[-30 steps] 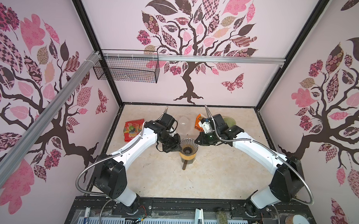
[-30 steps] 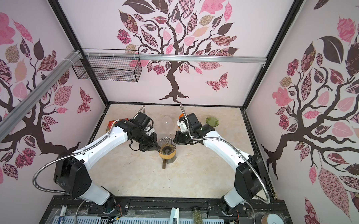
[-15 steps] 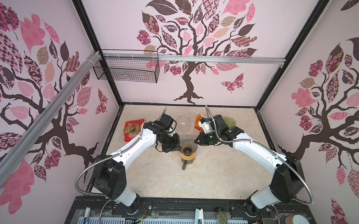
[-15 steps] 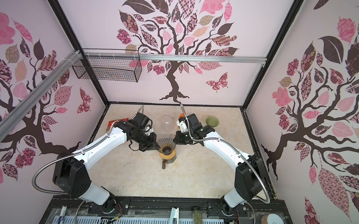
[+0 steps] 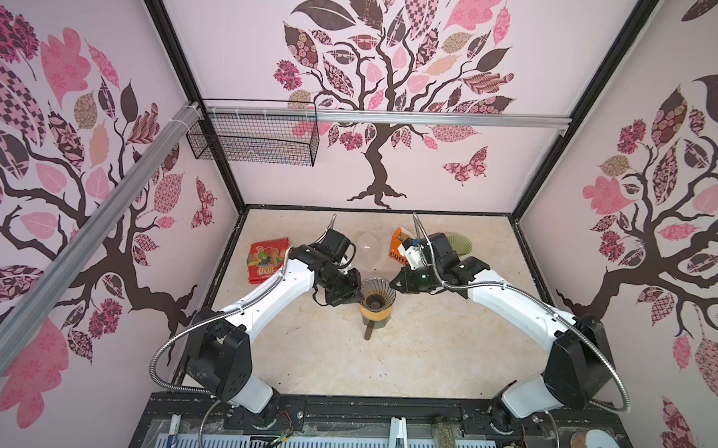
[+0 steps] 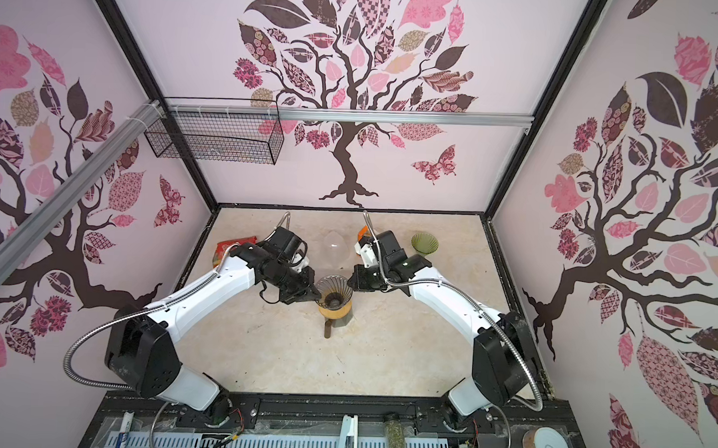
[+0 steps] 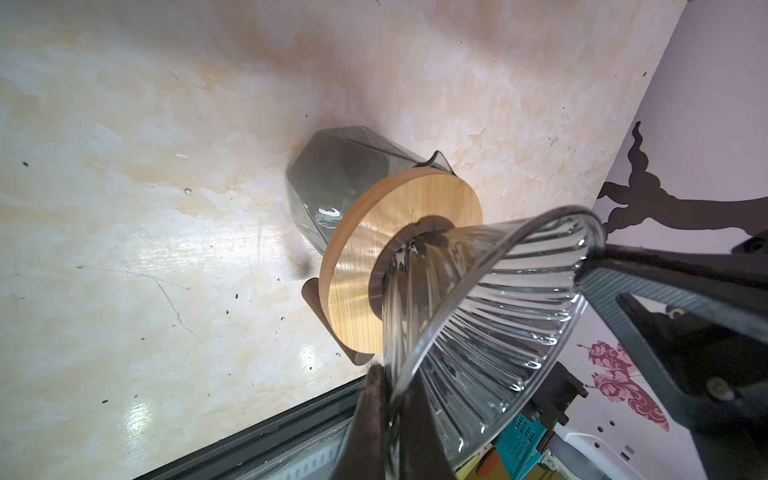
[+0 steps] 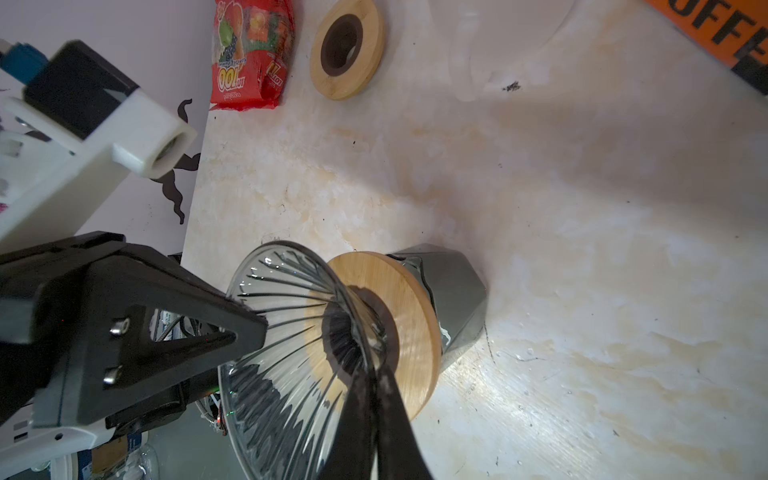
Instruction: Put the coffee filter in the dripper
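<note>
Marbled tabletop (image 5: 426, 361) bare up front, red packet (image 5: 266, 262) "100" and orange box (image 5: 398, 248) "COFFE" behind, left gripper (image 5: 357, 293) and right gripper (image 5: 393, 284) clamped on dripper (image 5: 377, 285) rim.

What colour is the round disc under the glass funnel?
The disc is pale wood tan with fine grain, clearest in the left wrist view.

Your two arms are built from smooth white plastic shells (image 5: 270, 300) and, at the big joints, black angular housings (image 5: 222, 360). A ribbed silver metal hose (image 5: 164, 345) runs in a loop beside each arm. The black triangular finger (image 8: 166, 282) is hollow — two bright screws (image 8: 119, 327) sit in it.
</note>
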Robot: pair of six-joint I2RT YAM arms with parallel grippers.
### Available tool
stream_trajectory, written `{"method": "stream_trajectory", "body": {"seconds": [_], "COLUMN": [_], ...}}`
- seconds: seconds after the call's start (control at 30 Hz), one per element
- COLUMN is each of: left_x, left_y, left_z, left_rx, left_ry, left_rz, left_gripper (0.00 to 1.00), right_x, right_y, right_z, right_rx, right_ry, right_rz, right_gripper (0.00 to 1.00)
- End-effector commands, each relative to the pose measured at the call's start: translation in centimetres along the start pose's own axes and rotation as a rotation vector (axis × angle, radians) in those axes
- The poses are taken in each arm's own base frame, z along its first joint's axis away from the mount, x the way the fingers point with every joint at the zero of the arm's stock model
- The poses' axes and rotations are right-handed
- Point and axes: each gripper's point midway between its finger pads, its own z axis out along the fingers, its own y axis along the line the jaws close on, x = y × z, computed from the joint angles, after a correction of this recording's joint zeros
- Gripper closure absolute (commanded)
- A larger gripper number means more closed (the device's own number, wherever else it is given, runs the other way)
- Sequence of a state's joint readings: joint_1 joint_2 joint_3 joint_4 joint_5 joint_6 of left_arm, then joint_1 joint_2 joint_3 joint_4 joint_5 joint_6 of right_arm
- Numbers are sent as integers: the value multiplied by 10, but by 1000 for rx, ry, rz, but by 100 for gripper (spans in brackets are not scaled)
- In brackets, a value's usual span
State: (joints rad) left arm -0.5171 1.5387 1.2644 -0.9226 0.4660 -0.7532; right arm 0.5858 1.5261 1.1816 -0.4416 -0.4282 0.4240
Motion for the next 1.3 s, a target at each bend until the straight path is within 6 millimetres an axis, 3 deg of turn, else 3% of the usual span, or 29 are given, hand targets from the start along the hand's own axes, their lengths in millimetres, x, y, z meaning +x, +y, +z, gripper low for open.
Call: {"method": "stream_trajectory", "body": {"seconds": [0.0, 0.23, 0.43, 0.9, 1.27], "left_x": [23, 33, 27, 21, 19], "left_y": [29, 47, 34, 14, 17], "left_z": [28, 46, 35, 35, 20], "left_rx": [-111, -136, -106, -48, -57], "left_ry": [82, 108, 78, 78, 47], "left_rz": [-5, -37, -24, -15, -2], "left_gripper": [99, 99, 99, 98, 98], "right_x": [32, 48, 43, 26, 35], "right_y": [-10, -20, -21, -25, -18], "right_z": [10, 14, 7, -12, 0], "right_rx": [24, 33, 57, 112, 61], "right_ry": [100, 121, 99, 38, 71], "right_rz": [31, 48, 35, 42, 63], "right_gripper": [100, 100, 100, 100, 100]}}
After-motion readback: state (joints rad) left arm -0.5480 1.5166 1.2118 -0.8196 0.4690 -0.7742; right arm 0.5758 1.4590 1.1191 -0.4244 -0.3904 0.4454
